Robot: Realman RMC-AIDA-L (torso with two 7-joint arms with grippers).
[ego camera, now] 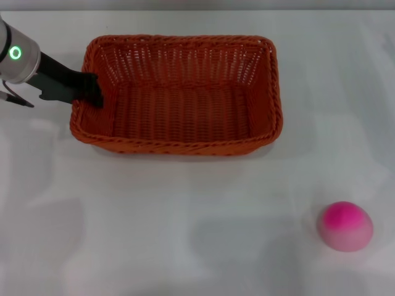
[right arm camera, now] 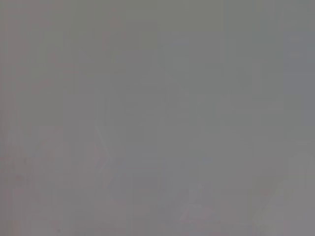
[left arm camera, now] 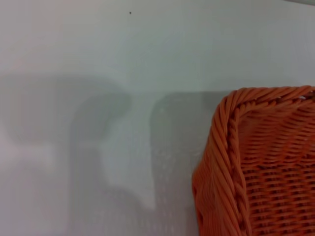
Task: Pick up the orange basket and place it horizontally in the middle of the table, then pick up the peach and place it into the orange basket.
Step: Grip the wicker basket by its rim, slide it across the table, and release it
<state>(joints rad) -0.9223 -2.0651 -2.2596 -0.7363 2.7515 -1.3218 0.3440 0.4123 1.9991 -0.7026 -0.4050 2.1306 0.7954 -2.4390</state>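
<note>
I see my left gripper (ego camera: 91, 90) at the left rim of the orange basket (ego camera: 179, 92) on the white bench (ego camera: 185, 216), jaws unclear, the peach (ego camera: 345, 226) well apart, front right.

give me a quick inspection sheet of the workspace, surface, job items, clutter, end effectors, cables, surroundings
surface: white table, smooth, faint shadows only
orange basket: orange basket lies long side across, toward the far middle, open side up, nothing in it
peach: peach on the table near the right front, apart from the basket
clutter: nothing seen
end effectors: left end effector at the basket's left short rim, one finger appears to reach inside; right end effector not in view, its wrist view shows only a blank grey surface
cables: a thin dark lead beside the left arm's wrist
surroundings: nothing seen beyond the table
</note>
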